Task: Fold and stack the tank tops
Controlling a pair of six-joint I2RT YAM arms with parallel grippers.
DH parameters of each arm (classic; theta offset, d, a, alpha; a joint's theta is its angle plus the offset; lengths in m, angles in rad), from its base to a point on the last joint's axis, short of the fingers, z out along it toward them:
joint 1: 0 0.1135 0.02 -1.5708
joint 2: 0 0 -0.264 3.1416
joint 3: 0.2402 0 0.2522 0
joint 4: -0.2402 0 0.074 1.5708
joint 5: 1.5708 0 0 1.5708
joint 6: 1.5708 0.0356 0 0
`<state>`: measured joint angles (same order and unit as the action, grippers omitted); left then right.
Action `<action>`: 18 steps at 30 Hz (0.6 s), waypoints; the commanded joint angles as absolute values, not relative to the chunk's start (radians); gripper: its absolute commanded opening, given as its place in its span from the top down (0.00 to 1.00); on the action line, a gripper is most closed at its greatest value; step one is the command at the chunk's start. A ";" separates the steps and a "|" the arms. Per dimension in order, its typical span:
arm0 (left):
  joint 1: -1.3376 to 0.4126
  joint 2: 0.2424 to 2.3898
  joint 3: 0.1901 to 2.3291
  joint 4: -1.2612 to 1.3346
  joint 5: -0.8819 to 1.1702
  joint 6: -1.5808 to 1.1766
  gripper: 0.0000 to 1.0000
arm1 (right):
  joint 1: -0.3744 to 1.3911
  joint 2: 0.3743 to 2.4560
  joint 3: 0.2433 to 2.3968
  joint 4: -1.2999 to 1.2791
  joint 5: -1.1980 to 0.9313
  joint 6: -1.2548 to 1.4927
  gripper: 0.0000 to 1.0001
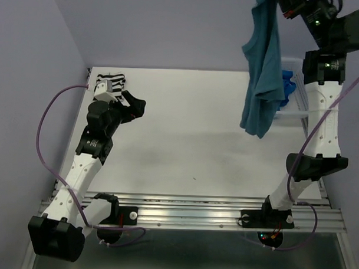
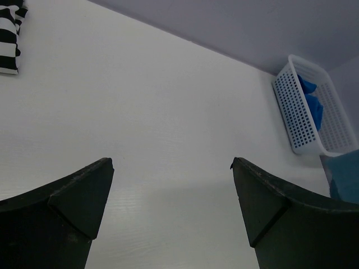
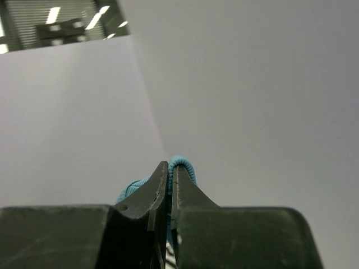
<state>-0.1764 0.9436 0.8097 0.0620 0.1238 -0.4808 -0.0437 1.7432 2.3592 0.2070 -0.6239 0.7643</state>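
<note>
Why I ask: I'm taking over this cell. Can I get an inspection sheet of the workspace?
Surface: white table, flat.
Job's things: striped tank top folded far left; teal tank top hanging from right gripper; royal blue tank top in white basket.
Clutter: white basket, far right.
Grippers: left gripper open, empty; right gripper shut on teal tank top, raised.
Cables: purple cable loops beside left arm.
Surroundings: lavender walls.

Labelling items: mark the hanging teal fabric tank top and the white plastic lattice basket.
Teal tank top [image 1: 261, 72], top external view, mid-body fabric.
White plastic lattice basket [image 2: 297, 123], left wrist view, perforated side wall.
</note>
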 commanded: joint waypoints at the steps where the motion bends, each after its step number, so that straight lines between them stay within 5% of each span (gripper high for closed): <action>1: -0.176 0.905 0.801 0.077 0.126 -0.488 0.01 | 0.162 1.769 2.434 0.131 -0.711 0.649 0.99; 11: -0.178 0.862 0.894 -0.096 -0.038 -0.554 0.01 | 0.313 1.888 2.467 0.167 -0.692 0.709 0.99; 18: -0.178 0.824 0.874 -0.179 -0.135 -0.594 0.01 | 0.243 1.556 1.642 0.160 -0.491 0.633 0.99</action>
